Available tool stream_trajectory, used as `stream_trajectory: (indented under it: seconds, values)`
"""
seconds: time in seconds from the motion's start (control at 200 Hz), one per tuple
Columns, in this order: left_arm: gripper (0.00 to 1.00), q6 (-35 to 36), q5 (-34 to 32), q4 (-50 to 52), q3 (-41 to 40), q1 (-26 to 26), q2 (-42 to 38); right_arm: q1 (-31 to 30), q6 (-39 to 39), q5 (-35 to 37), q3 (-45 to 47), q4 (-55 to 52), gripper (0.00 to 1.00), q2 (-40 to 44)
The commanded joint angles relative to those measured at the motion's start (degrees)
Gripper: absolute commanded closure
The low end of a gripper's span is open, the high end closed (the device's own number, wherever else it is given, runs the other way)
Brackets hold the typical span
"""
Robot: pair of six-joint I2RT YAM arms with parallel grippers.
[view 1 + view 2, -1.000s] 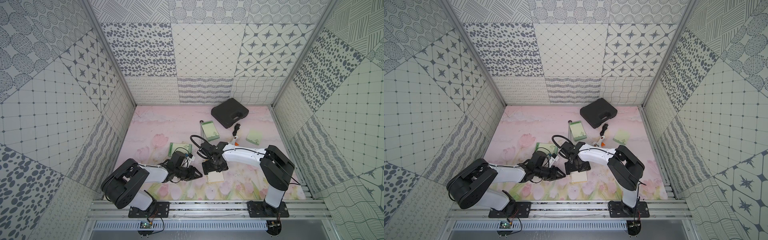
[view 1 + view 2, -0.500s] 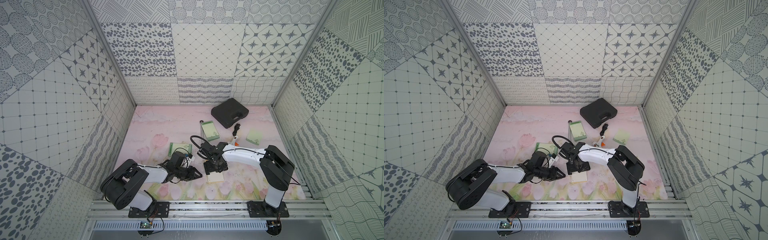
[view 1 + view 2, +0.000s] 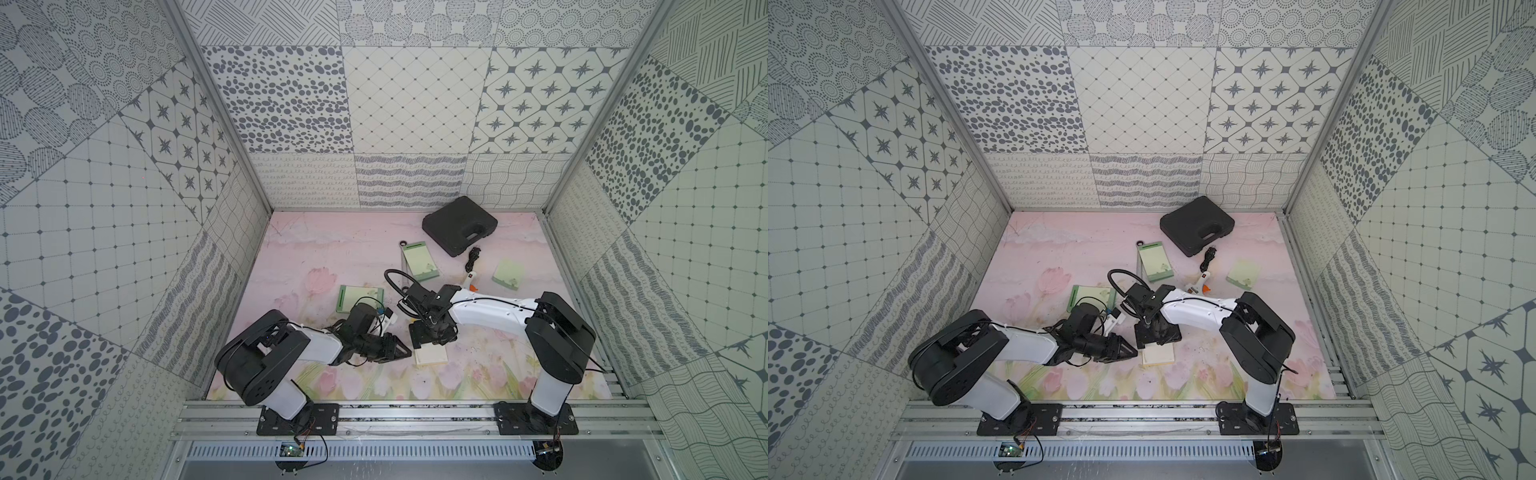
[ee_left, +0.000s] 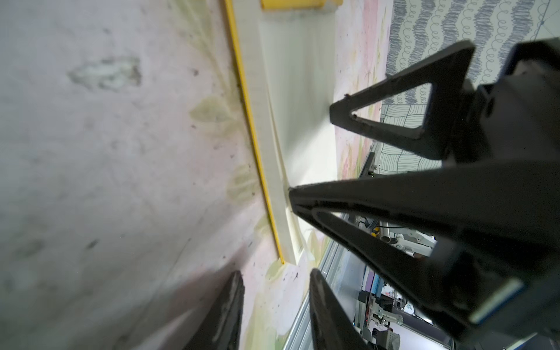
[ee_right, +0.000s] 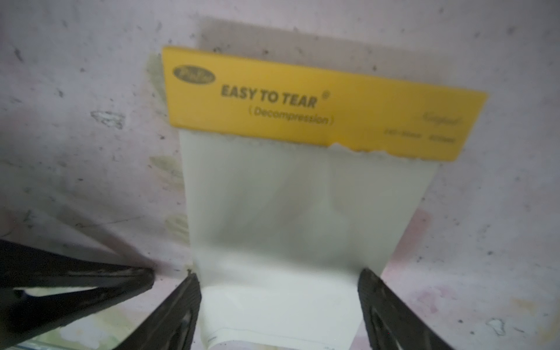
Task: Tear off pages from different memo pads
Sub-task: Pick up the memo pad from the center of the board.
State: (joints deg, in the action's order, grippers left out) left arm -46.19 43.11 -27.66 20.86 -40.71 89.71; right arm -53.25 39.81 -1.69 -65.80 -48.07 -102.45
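Note:
The cream memo pad [image 3: 432,356] with a yellow header band [image 5: 318,103] lies flat at the front middle of the mat. My right gripper [image 5: 278,291] points down over it, jaws pressed against both side edges of its top cream page [image 5: 303,212], which bows up between them. My left gripper [image 4: 275,303] lies low just left of that pad [image 4: 272,151], open, with only mat between its fingers. Two pale green memo pads [image 3: 423,262] [image 3: 355,297] lie farther back. A loose pale green page [image 3: 508,274] lies at the right.
A black plastic case [image 3: 459,224] stands at the back, with a small black cable [image 3: 473,257] in front of it. A white glue gun [image 3: 471,282] with an orange tip lies just behind the right arm. The metal rail [image 3: 415,411] borders the mat's front edge.
The right gripper's jaws have narrowed onto the cream page's sides. Both arms have stayed almost where they were.

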Motion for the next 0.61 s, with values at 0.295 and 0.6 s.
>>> stream_trajectory:
  seconds: [0.295, 0.6]
  values:
    - [0.75, -1.8, -6.24, 5.93, 3.17, -2.62, 5.05, 0.04, 0.29, -6.04, 3.87, 4.92, 0.18, -2.07]
    - [0.82, -3.68, -6.93, 4.92, 3.54, -3.21, 7.67, 0.33, 0.82, -6.83, 4.75, 6.14, 0.18, -0.99]
